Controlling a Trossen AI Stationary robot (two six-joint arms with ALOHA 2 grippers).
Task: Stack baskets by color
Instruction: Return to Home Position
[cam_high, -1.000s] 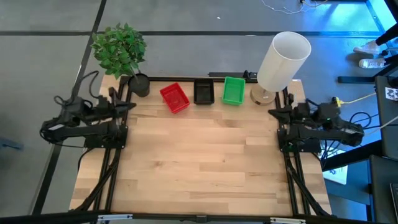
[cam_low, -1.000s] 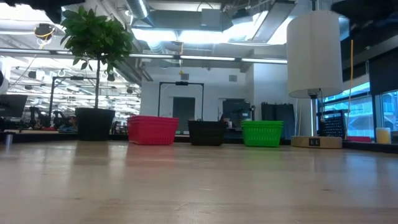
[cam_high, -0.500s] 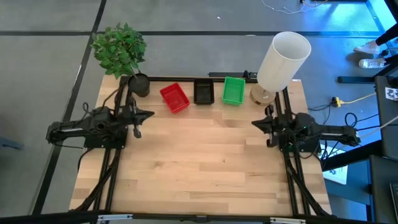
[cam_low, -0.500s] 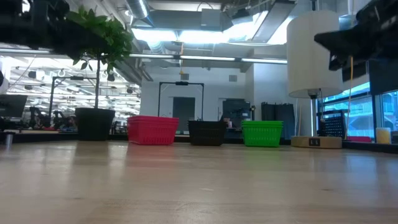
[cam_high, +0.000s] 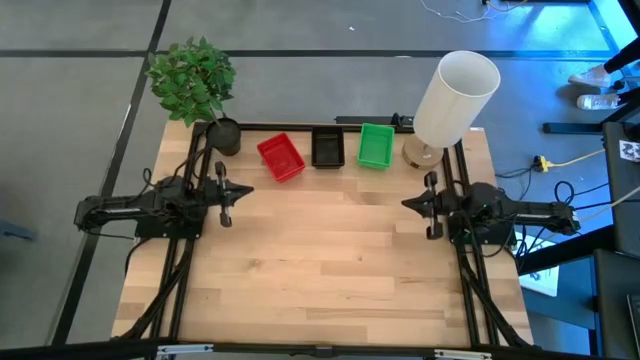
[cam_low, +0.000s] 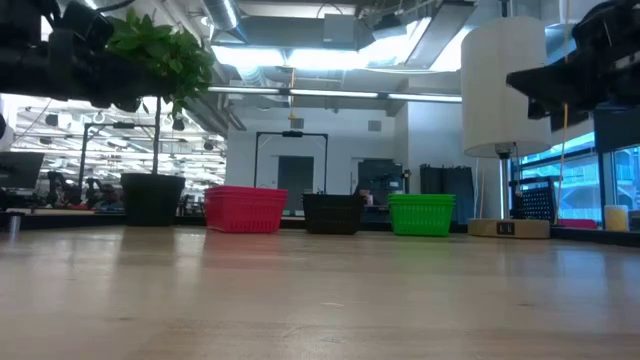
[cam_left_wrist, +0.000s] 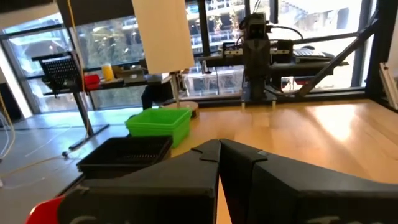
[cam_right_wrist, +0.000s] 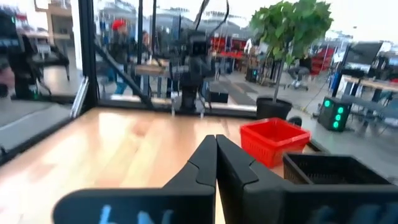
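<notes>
A red basket (cam_high: 281, 157), a black basket (cam_high: 327, 147) and a green basket (cam_high: 376, 145) stand in a row on their bottoms along the table's far edge; the low view shows the red basket (cam_low: 245, 209), the black basket (cam_low: 332, 213) and the green basket (cam_low: 422, 214) side by side. My left gripper (cam_high: 249, 191) is shut and empty at the table's left side, pointing level toward the right. My right gripper (cam_high: 404, 203) is shut and empty at the right side, pointing level toward the left. The fingertips of each meet in the wrist views (cam_left_wrist: 219, 144) (cam_right_wrist: 215, 138).
A potted plant (cam_high: 196, 85) stands at the far left corner. A large white cylinder (cam_high: 455, 97) on a wooden base stands at the far right corner. Bare wooden tabletop (cam_high: 320, 260) lies between the arms and toward the near edge.
Both arms have come down and reached inward over the table: the left gripper toward the table's right, the right gripper toward the left. Both now point level at each other. The baskets have stayed in place.
</notes>
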